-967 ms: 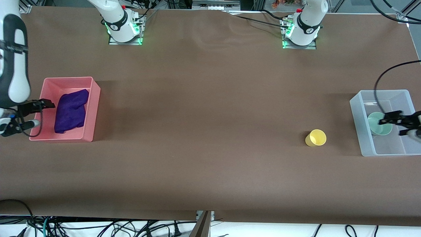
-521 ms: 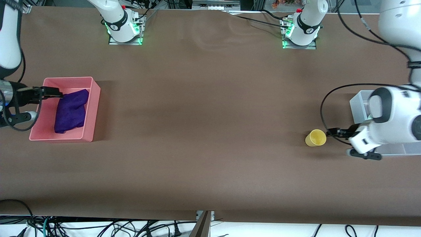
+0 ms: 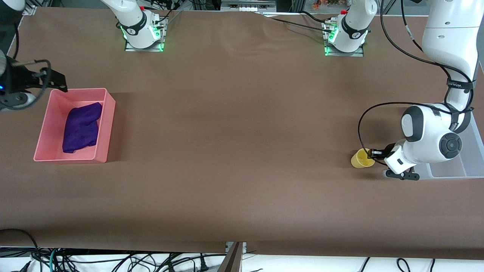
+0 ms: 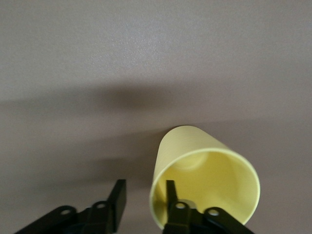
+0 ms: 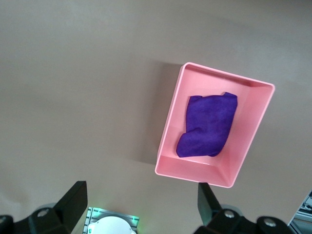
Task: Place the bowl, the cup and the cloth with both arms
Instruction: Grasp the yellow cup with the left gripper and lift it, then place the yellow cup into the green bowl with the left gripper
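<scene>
Straddling the yellow cup's (image 4: 204,187) rim, my left gripper (image 4: 144,197), fingers parted, is needing a centred, gentle squeeze.

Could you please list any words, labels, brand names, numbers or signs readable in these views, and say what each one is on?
Band of small lettering on the left arm's white upper link: too small to read.
Round dark marks on the two white arm bases, right arm's and left arm's: too small to read.
Small yellow plastic cup, deep purple fabric cloth, pink rectangular plastic bin, brown table cover: no text.
</scene>
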`<state>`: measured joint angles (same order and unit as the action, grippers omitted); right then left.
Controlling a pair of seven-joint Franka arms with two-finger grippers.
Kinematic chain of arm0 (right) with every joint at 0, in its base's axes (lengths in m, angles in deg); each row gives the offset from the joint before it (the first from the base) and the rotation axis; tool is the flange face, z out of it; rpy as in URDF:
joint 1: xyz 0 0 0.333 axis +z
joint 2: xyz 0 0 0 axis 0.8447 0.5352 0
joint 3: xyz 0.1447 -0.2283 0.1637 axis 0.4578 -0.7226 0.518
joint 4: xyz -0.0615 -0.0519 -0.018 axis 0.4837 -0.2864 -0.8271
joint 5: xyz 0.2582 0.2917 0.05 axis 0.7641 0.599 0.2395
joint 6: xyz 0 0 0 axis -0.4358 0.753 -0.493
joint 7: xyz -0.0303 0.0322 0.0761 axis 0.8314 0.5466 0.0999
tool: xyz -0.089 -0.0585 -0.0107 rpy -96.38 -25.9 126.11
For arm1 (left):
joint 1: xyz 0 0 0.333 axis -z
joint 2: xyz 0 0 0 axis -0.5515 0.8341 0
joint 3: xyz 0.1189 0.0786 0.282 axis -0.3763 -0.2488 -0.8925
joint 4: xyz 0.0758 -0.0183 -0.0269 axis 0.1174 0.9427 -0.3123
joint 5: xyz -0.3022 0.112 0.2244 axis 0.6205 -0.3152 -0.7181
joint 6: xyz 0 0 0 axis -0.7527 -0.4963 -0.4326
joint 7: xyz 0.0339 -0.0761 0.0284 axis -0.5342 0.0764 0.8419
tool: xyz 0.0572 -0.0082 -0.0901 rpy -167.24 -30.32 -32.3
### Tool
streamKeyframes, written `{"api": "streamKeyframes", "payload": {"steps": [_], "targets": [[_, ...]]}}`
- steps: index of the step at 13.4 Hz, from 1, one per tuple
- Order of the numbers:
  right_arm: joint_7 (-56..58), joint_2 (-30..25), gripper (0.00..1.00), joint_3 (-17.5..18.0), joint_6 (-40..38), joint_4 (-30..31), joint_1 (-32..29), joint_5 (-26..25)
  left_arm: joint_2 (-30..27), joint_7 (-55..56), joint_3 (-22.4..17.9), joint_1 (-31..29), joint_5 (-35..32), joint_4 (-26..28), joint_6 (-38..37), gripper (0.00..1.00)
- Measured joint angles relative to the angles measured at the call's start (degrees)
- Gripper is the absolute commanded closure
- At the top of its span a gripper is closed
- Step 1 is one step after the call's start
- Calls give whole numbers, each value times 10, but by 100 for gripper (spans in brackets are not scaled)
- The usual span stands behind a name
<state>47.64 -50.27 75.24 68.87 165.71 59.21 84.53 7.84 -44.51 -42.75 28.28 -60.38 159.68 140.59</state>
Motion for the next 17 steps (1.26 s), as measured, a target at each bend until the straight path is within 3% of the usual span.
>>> {"api": "streamKeyframes", "payload": {"steps": [4,7,9,11,14,17], "targets": [[-2,-9,0,-12,-2,4,-5,0,-14,0,0,0,0,-11,-17,100],[-42,-9,0,-11,-2,8,-4,29,-63,-14,-5,-4,-42,-55,-139,100],[-47,-8,0,-11,-2,8,-4,36,-93,-79,-12,-24,-85,-104,-217,100],[-47,-5,0,-11,-2,8,-4,36,-107,-167,-19,-72,-113,-121,-248,100],[-47,-3,0,-12,-2,9,-5,36,-95,-283,-21,-161,-132,-112,-225,100],[-47,-2,0,-13,-2,9,-5,36,-63,-346,-20,-215,-132,-67,-105,100]]}}
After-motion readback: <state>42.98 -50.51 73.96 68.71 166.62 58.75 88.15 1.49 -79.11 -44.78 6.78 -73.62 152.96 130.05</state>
